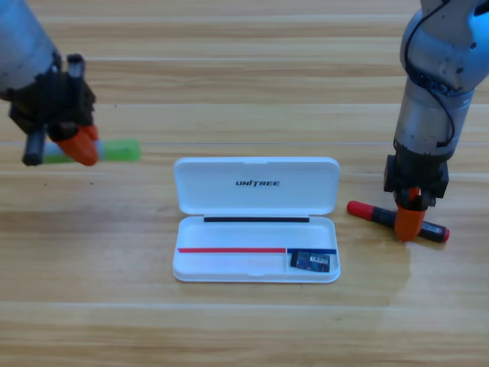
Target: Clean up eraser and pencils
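Observation:
My left gripper [79,145] is at the upper left, shut on the pale green pencil [121,150], which sticks out to its right and hangs above the table. The black pencil with the red cap [370,212] lies on the wood right of the case. My right gripper [410,225] points straight down onto its middle, and the gripper's body hides the grip. The dark eraser [312,261] lies inside the open white case, in the tray's right-hand end.
The white UNITREE case [256,187] lies open at the table's middle, lid folded back toward the top and tray [229,264] toward the front. The right arm [435,92] stands tall over the table's right side.

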You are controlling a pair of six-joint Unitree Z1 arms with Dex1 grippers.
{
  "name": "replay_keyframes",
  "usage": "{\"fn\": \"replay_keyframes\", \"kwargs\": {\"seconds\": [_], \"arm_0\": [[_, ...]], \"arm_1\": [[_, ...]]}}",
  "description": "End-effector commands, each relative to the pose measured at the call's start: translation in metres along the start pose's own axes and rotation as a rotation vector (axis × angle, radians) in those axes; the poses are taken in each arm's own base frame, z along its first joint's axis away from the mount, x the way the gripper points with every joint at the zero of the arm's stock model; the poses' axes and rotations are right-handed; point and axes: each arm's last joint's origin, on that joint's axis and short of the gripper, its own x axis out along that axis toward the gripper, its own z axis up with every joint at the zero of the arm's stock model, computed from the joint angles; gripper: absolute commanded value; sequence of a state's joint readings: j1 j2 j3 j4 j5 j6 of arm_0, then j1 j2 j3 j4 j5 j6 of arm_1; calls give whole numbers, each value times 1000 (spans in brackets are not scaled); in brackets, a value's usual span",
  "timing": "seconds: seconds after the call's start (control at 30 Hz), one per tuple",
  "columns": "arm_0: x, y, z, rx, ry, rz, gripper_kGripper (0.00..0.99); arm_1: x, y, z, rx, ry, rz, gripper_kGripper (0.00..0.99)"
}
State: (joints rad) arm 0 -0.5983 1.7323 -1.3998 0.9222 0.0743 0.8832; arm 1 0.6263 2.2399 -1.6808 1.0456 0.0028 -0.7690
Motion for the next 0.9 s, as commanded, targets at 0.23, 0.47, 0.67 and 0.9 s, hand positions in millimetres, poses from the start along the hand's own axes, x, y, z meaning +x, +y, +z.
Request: {"fn": "replay_keyframes", "kwargs": {"seconds": [0.23, 0.47, 0.67, 0.9], "arm_0": [[49, -29, 76, 81, 21, -112, 0], [69, -41, 110, 101, 26, -138, 0], [85, -49, 127, 116, 34, -162, 0], [103, -54, 134, 120, 50, -198, 0]], "arm_1": [[48, -9, -3, 5, 60, 81, 0], [32, -4, -8, 0, 43, 60, 0], [-32, 21, -26, -27, -19, 12, 0], [-98, 68, -45, -93, -92, -25, 0]]}}
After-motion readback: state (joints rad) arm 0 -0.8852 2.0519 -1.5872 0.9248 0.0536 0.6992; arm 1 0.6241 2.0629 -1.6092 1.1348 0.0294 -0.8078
